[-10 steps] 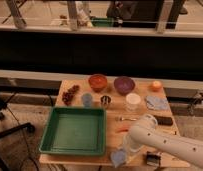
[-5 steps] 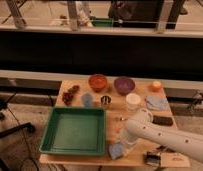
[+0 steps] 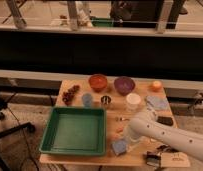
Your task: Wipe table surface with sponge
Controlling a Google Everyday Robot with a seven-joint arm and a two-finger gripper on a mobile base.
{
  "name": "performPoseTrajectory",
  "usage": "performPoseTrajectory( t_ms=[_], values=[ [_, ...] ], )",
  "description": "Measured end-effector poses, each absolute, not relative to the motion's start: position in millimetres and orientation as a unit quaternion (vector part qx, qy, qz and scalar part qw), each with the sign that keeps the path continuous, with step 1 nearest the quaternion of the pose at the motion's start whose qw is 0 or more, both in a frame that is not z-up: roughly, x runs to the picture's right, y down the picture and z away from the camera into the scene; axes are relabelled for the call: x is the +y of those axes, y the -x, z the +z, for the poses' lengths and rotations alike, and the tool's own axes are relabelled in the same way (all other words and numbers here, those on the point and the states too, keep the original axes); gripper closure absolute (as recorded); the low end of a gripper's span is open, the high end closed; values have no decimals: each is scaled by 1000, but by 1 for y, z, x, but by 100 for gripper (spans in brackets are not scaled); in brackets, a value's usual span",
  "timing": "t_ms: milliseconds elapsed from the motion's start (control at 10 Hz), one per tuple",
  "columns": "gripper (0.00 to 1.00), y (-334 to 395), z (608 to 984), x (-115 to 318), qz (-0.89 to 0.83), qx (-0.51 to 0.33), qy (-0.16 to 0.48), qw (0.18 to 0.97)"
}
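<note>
A pale blue sponge [image 3: 119, 146] lies on the wooden table [image 3: 110, 159] near the front edge, just right of the green tray [image 3: 75, 131]. My white arm reaches in from the lower right and bends down over the sponge. My gripper [image 3: 126, 141] is at the arm's end, right at the sponge's upper right side and pressed down toward the table. The arm hides most of the gripper.
At the back stand a red bowl [image 3: 98, 81], a purple bowl [image 3: 124, 85] and an orange [image 3: 155, 85]. Grapes [image 3: 71, 93], a blue cup [image 3: 87, 100], a metal can [image 3: 106, 101], a white cup [image 3: 133, 101] and a blue cloth [image 3: 156, 103] sit mid-table. A dark object [image 3: 155, 159] lies front right.
The sponge has slid from the front edge a little farther onto the table, with my gripper on it. The arm's bend has shifted toward the back.
</note>
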State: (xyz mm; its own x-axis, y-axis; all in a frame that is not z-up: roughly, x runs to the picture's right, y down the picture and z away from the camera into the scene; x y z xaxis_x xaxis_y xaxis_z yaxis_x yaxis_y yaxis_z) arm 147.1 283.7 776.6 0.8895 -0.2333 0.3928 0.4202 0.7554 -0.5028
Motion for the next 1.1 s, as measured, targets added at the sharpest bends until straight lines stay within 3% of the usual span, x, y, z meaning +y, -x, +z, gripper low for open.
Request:
performPoseTrajectory(
  t_ms=[1100],
  values=[
    [100, -186, 744, 293, -152, -137, 294, 934]
  ],
)
